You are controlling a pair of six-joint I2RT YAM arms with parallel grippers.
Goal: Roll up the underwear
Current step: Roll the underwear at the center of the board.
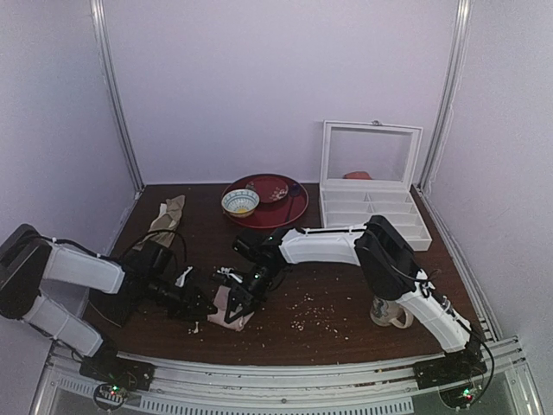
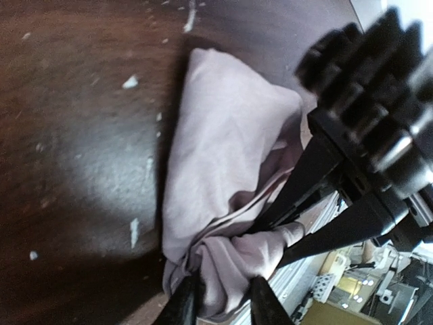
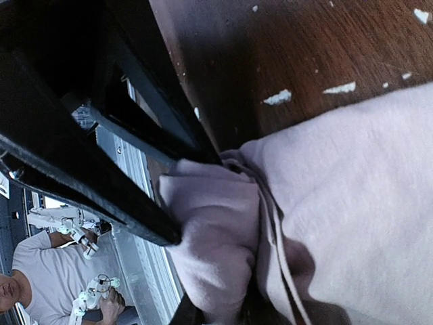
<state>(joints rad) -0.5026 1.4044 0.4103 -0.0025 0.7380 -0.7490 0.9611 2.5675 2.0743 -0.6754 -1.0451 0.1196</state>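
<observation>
Near edge first. The underwear (image 2: 223, 156) sits as one pale pink bundle on the table (image 1: 346, 285), well left of the mug (image 1: 387, 313) and about level with it.

Your left gripper (image 2: 223, 301) is clamped on a bunched end of the bundle; fabric fills the gap between its fingers. Judgement: it anchors that end so the roll does not slide.

Your right gripper (image 3: 197, 200) comes in from the mug's side. Its jaws are held apart by a thick bunch of fabric, likely the edge being turned over. The two grips are just beside each other.

The roll looks partly formed and loose.

Count: one garment, two grippers, both on it, and one mug.

Pale crumbs (image 1: 307, 304) lie between the bundle and the mug; too many to count.

Farther back from the mug:
- one red plate (image 1: 289, 212)
- one bowl (image 1: 240, 202) on the plate
- one white compartment box (image 1: 371, 216), lid raised
- one beige cloth (image 1: 167, 213), far left
</observation>
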